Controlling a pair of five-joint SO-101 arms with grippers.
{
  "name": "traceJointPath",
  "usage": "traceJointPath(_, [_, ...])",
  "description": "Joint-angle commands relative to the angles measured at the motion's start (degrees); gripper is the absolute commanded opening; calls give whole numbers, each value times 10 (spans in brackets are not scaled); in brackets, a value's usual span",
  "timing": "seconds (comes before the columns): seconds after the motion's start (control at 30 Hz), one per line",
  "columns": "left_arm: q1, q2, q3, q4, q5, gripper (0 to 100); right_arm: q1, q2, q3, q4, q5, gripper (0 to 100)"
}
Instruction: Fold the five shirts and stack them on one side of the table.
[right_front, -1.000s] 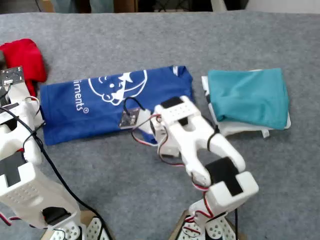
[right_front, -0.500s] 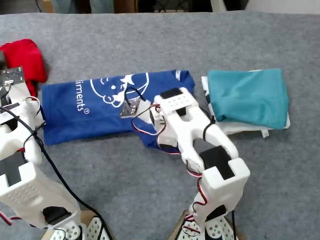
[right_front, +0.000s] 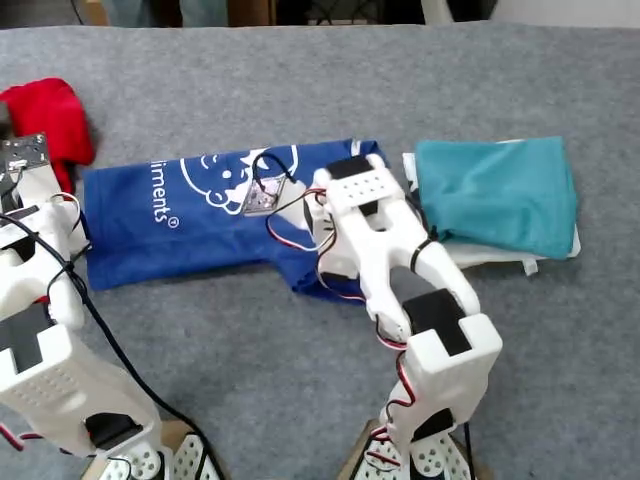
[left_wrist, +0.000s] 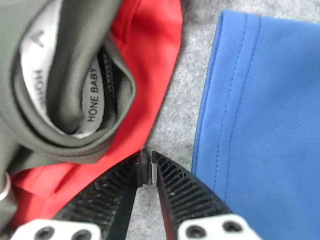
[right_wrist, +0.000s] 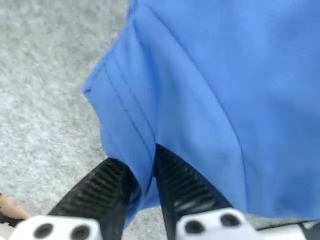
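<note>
Two stacked shirts (right_front: 495, 195), red shirt (right_front: 48, 115), blue shirt (right_front: 180, 220)

- The blue shirt (right_front: 180, 215) was printed with a white cartoon figure and white lettering.
- The red shirt (right_front: 50, 115), teal shirt (right_front: 495, 190) and white shirt (right_front: 480, 258) were left plain.
- The table (right_front: 300, 80) was covered in flecked grey.
- A dark olive-grey garment (left_wrist: 75, 60) was marked by a white label.
- The right arm (right_front: 385, 235) was cased in white, with black panels.

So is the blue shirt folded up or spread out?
Partly folded: the blue shirt lies long across the table, with the right gripper shut on one edge of it.
</note>
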Motion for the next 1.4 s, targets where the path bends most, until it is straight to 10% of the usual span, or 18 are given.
traceJointPath(0.0, [-6,-4,-17,0,3,46,-6,-4,28,-29,-1,164])
traceJointPath(1.37, [-6,-4,-17,0,3,46,-62,12,113,-90,-25,283])
